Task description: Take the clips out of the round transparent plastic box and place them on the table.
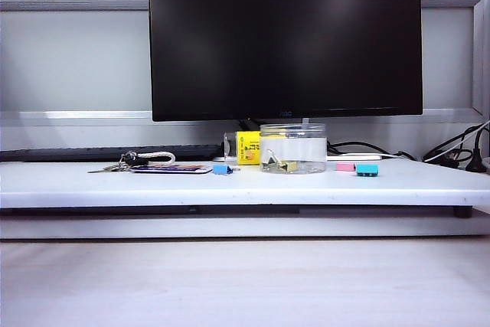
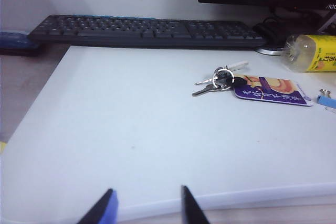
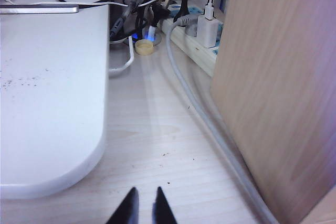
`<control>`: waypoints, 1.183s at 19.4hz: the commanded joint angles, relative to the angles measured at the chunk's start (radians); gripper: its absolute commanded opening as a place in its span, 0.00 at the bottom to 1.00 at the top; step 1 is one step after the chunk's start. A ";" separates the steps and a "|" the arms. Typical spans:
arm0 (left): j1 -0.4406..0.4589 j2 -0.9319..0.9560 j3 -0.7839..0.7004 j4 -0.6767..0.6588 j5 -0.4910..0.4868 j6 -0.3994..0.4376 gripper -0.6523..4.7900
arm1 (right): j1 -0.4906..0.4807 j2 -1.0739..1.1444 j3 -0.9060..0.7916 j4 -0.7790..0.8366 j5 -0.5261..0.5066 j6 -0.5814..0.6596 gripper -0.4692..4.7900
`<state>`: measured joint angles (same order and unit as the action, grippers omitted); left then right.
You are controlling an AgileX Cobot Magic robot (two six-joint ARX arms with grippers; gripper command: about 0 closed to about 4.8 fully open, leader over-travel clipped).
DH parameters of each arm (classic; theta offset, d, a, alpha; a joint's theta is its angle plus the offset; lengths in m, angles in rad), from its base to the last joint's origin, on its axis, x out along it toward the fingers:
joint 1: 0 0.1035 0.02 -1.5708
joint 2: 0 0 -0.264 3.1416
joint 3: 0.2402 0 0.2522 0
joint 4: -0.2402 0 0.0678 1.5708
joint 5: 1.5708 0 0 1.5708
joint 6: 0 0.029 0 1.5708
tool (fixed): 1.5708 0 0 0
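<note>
Left gripper (image 2: 147,205) open, right gripper (image 3: 144,205) nearly closed, both well apart from clips (image 1: 274,163).

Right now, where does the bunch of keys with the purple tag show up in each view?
Exterior view: the keys lie on the table, left of the round transparent plastic box.
Left wrist view: the keys lie well ahead of the left end effector.
Right wrist view: not in it.
Shared landmark: the yellow-labelled container.
</note>
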<state>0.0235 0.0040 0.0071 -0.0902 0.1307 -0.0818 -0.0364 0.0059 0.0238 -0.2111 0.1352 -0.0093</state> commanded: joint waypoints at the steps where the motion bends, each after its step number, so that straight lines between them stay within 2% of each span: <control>1: 0.001 -0.003 -0.002 0.009 0.004 0.003 0.42 | 0.000 0.000 0.001 -0.002 0.001 -0.002 0.18; 9: 0.001 -0.003 -0.002 0.009 0.004 0.003 0.42 | 0.000 0.000 0.001 -0.001 0.000 -0.002 0.18; 11: 0.001 -0.003 -0.002 0.009 0.006 -0.019 0.42 | 0.000 0.000 0.001 0.000 -0.034 0.087 0.18; 13: 0.001 -0.003 -0.002 0.010 0.033 -0.149 0.42 | 0.001 0.000 0.001 0.006 -0.151 0.317 0.18; 15: 0.001 -0.003 -0.002 0.010 0.108 -0.370 0.42 | 0.001 0.000 0.001 0.008 -0.290 0.488 0.18; 17: 0.001 -0.003 -0.002 0.010 0.172 -0.533 0.42 | 0.001 0.000 0.001 0.042 -0.444 0.611 0.18; 18: 0.001 -0.003 -0.002 0.011 0.200 -0.587 0.42 | 0.001 0.000 0.002 0.087 -0.539 0.612 0.18; 20: 0.001 -0.003 -0.001 0.029 0.218 -0.639 0.42 | 0.001 0.000 0.008 0.178 -0.702 0.612 0.19; 21: 0.001 -0.003 0.000 0.041 0.239 -0.657 0.42 | 0.001 0.000 0.017 0.198 -0.729 0.612 0.19; 23: -0.002 -0.003 0.000 0.101 0.353 -0.667 0.42 | 0.001 0.003 0.083 0.174 -0.731 0.611 0.21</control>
<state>0.0235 0.0040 0.0071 -0.0483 0.4061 -0.7391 -0.0360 0.0078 0.0685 -0.0582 -0.5884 0.5995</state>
